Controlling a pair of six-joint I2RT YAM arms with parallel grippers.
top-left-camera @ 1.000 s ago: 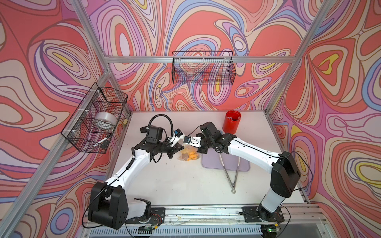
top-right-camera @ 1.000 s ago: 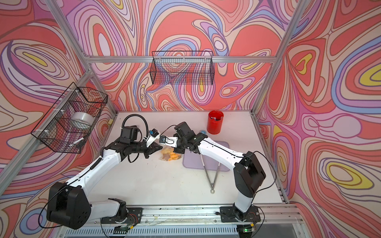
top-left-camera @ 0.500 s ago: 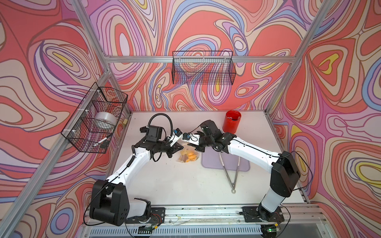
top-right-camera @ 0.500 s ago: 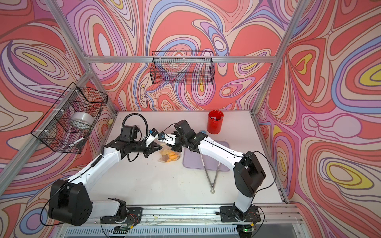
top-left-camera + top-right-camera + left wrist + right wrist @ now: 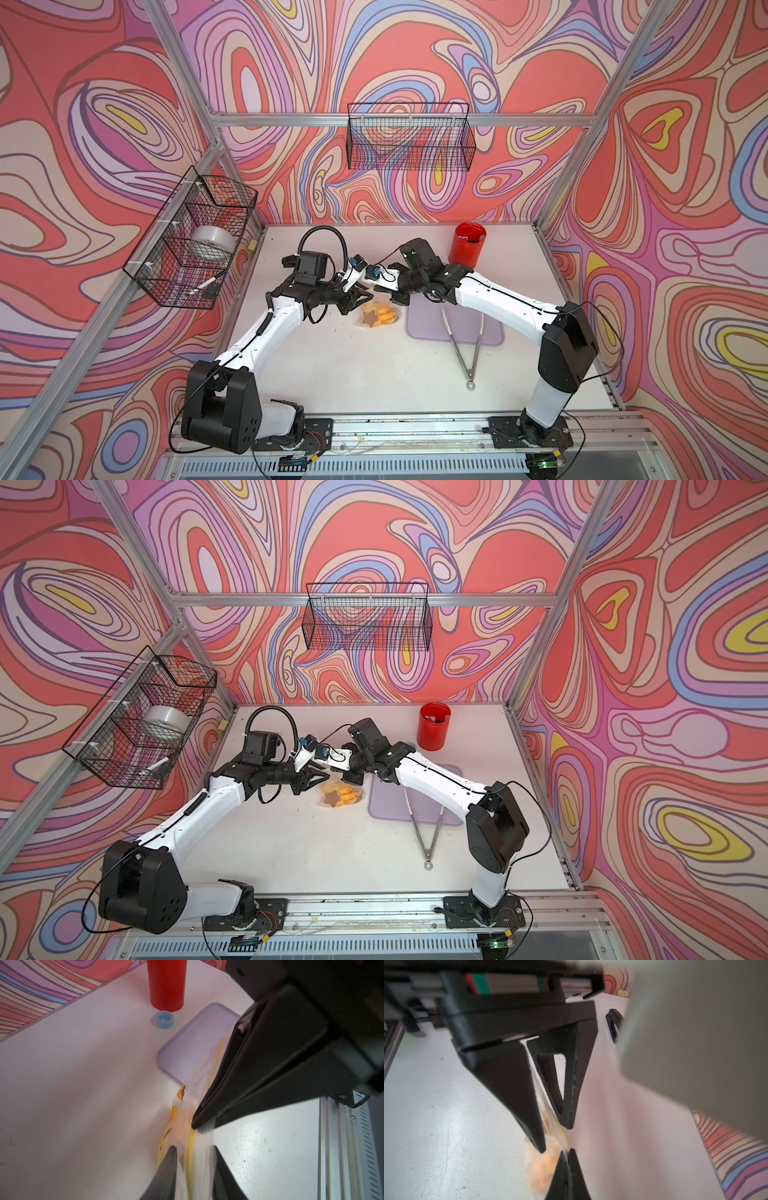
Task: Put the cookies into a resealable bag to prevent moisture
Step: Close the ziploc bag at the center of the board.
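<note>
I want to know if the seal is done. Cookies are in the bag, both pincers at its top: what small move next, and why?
Probably shift the left pincer a little along the yellow zip strip and press it shut. Its jaws stand apart around the resealable bag, the right pincer pinches it alongside, and the cookies sit inside.

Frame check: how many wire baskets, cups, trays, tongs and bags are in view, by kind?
wire baskets: 2
red cup: 1
lavender tray: 1
metal tongs: 1
resealable bag: 1
total: 6
</note>
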